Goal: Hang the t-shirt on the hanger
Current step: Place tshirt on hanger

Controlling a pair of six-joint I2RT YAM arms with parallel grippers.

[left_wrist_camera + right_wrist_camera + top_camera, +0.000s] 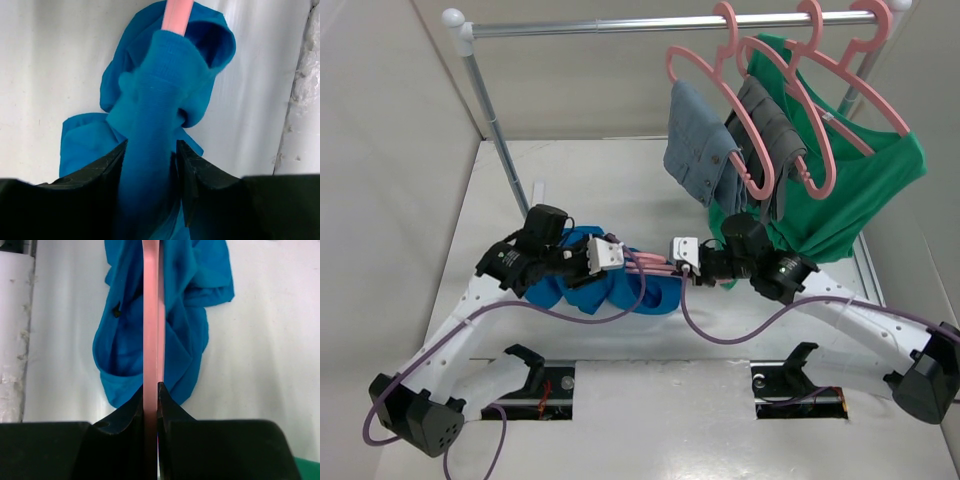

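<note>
Toward the middle of the desk, a little nearer the near edge than the far one, the overhead view shows the two arms meeting tip to tip over a crumpled blue t-shirt hanging above the surface. The left gripper reaches in from the left edge side and the right gripper from the right edge side. A short stretch of the pink hanger shows between them, lying roughly level above the cloth. Along the far edge stands a metal rack, and toward the far right corner it carries other pink hangers bearing grey garments and a green shirt. In the left wrist view the left gripper has its black fingers pressed against a bunched roll of the t-shirt. The roll fills the gap between them, and the hanger pokes out of a fold in the cloth at the far end, with the rest of the shirt hanging loose over the desk. In the right wrist view the right gripper pinches the hanger tightly, the jaws pressed on either side of the thin pink bar. The bar runs straight away from the camera above the t-shirt, which hangs in folds above the desk.
</note>
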